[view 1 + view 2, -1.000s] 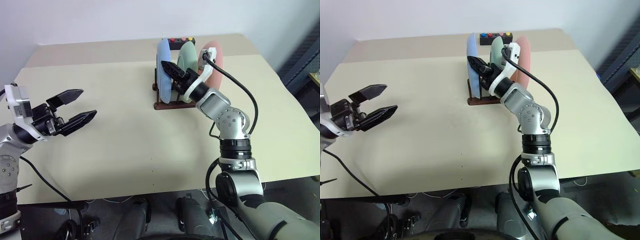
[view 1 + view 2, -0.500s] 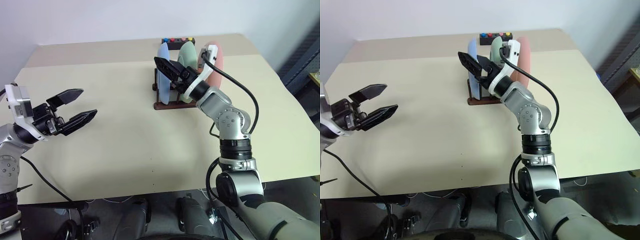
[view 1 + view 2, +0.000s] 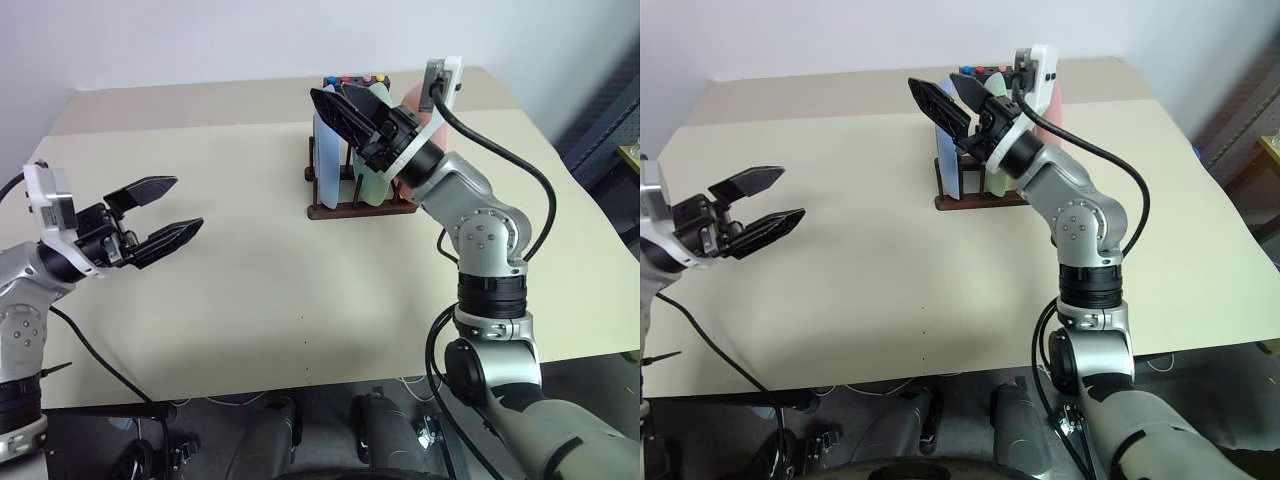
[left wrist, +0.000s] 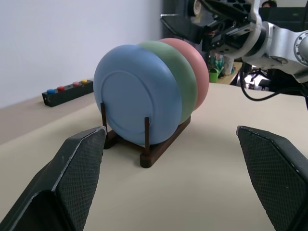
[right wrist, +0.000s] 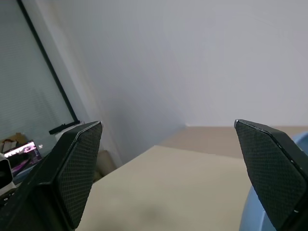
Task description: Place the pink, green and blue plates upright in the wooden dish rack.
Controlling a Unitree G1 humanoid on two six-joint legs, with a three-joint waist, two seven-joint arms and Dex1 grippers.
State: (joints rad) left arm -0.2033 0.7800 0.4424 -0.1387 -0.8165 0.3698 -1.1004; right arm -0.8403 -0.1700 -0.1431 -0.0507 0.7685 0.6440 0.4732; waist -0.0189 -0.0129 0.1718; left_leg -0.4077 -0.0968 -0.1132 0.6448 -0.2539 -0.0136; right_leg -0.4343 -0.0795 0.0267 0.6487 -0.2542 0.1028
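The blue plate (image 4: 137, 94), green plate (image 4: 186, 79) and pink plate (image 4: 202, 67) stand upright side by side in the wooden dish rack (image 4: 161, 144), blue at the left end. From the head the rack (image 3: 360, 210) sits at the back middle of the table. My right gripper (image 3: 330, 90) hangs open just above the blue plate's (image 3: 326, 160) top rim, holding nothing; its arm hides much of the pink plate. Far to the left, my left gripper (image 3: 188, 204) stands open and empty, pointing at the rack.
A black box with coloured buttons (image 3: 355, 78) lies right behind the rack. The beige table (image 3: 300, 290) stretches between my left gripper and the rack. Its near edge runs close in front of me, and dark equipment (image 3: 610, 110) stands past its right side.
My right gripper opened off the blue plate's rim, then rose and drew back above the rack. The blue plate stays upright in the rack. The left arm shifted slightly to the right.
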